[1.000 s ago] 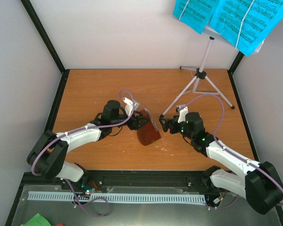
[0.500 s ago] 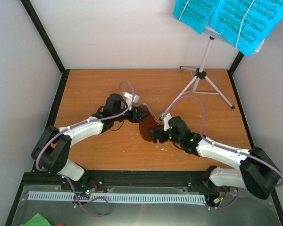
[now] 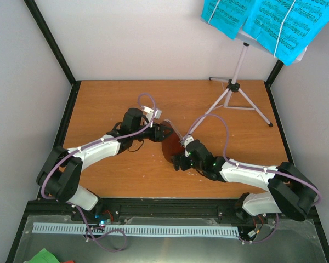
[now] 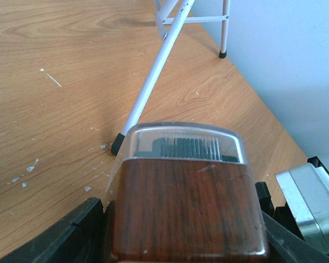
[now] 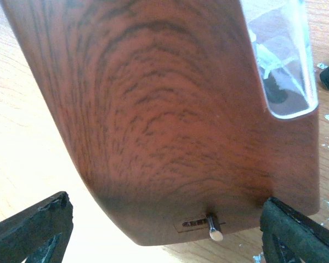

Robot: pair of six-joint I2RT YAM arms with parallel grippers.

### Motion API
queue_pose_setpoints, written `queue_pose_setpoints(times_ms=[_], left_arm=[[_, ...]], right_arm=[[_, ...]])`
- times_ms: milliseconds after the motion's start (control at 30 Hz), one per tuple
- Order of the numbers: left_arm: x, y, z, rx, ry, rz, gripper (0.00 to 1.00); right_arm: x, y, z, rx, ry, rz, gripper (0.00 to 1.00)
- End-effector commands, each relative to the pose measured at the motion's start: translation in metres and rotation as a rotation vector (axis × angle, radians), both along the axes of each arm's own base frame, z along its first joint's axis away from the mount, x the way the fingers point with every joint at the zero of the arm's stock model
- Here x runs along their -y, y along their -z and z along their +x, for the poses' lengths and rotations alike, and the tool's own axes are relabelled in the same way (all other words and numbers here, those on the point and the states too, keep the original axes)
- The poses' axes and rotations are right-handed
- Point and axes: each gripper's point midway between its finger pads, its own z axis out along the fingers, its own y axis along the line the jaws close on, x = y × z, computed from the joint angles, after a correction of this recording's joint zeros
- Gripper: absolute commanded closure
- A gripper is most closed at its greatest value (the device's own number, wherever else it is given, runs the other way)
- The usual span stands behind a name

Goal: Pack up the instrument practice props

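Wooden tabletop (image 3: 98, 104) boxed by pale walls (image 3: 153, 38) and a black frame, one metronome near its middle.

We count a single red-brown metronome (image 3: 172, 149), tilted, its sides clamped between the fingers of the left gripper (image 3: 164, 134); the right gripper (image 3: 179, 160) straddles its base with jaws wide apart, gripping nothing; one foot of the one silver music stand (image 3: 233, 87) rests just behind it; two cyan sheet-music pages (image 3: 282, 24) sit on the stand's top at the far right corner; bare wood lies open to the left and far side.
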Motion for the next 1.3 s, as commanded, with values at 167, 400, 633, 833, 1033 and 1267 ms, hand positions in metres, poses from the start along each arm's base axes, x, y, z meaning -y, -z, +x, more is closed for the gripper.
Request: queue_pose_setpoints(times_ms=[167,400,633,833,1033,1267], left_arm=[[-0.011,0.026,0.002,-0.096,-0.052,0.080,0.55],[-0.011,0.026,0.002,-0.099,-0.052,0.082,0.55],[-0.010,0.026,0.002,-0.100,-0.044,0.083,0.55],[-0.009,0.027,0.002,-0.104,-0.042,0.083,0.55],[-0.009,0.029,0.002,-0.109,-0.042,0.083,0.55],[-0.008,0.031,0.003,-0.117,-0.047,0.080,0.55]], right_arm=[[-0.012,-0.002,0.004,0.009,0.010,0.007,0.22],[-0.013,-0.001,0.006,0.016,0.009,0.004,0.34],[-0.014,-0.001,0.008,0.027,0.010,-0.002,0.44],[-0.013,-0.001,0.009,0.035,0.010,-0.014,0.35],[-0.017,-0.004,0.014,0.051,0.005,-0.015,0.25],[-0.023,0.000,0.016,0.060,0.001,-0.041,0.30]])
